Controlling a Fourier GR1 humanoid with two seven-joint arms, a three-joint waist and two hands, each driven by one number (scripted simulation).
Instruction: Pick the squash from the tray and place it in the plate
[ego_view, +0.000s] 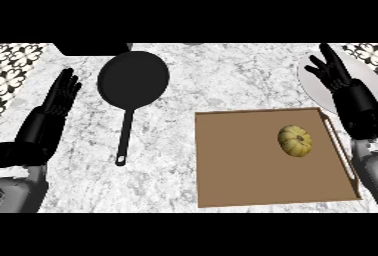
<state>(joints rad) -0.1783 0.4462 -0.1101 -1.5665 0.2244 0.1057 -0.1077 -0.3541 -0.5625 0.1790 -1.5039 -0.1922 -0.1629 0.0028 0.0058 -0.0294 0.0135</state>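
Squash waiting in the tray, nothing picked yet.
Left of the tray (244, 165), the left hand (59, 97) is resting open and empty; the squash (295, 140) is lying in it; the right hand (334, 72) is hovering open over the plate (310, 80).

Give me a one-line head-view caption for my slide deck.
Squash on tray, right robot hand open over plate, pan left.
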